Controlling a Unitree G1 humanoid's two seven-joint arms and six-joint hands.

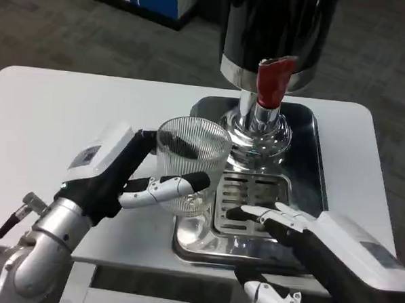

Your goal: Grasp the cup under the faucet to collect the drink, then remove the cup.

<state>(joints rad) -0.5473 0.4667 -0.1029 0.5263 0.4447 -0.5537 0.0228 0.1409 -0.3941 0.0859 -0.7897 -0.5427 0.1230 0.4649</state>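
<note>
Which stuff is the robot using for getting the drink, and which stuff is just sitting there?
For the job:
- glass cup, held by the left hand
- faucet with red handle
- drink dispenser
- right hand, over the drip grate

Just there:
- metal tray
- white table

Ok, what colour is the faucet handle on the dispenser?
Red. The faucet handle shows best in the head view, above the drip tray.

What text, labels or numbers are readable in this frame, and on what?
None readable.
Left robot hand: a small grey mark on its white back, too blurred to read.
Right robot hand: a faint patch on its back, also illegible.
Dispenser, red tap handle, cup, tray: no markings seen.
</note>
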